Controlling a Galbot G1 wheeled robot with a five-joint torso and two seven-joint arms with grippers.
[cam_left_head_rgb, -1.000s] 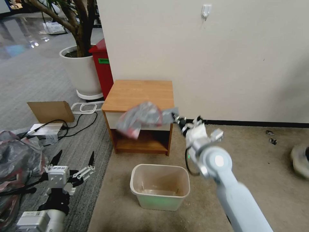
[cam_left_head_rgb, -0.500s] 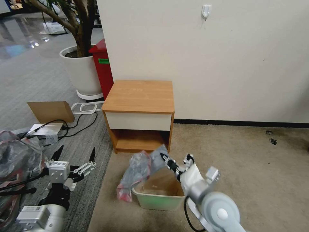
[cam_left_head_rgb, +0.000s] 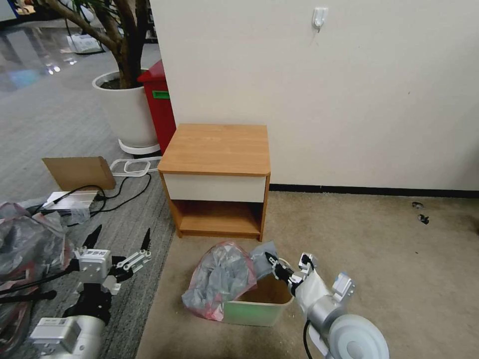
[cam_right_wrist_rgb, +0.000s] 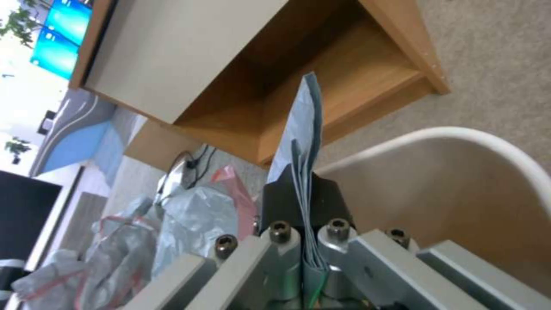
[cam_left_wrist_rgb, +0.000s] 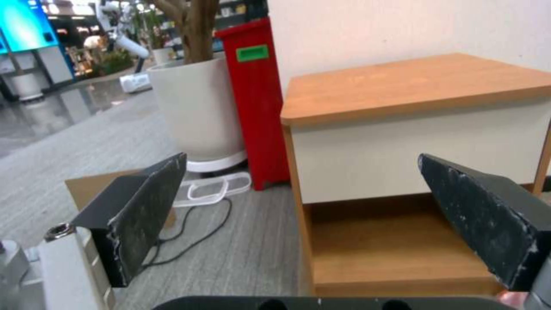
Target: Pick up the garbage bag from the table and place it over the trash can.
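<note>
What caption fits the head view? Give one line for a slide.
Right gripper, shut on the bag, drapes it over the bin's left side; left gripper idles open.

Crinkly translucent plastic garbage bag (cam_left_head_rgb: 219, 279)

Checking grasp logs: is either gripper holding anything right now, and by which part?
The right gripper pinches the garbage bag by a flat grey fold at its edge, above the trash can. The left gripper is open and holds nothing.
</note>
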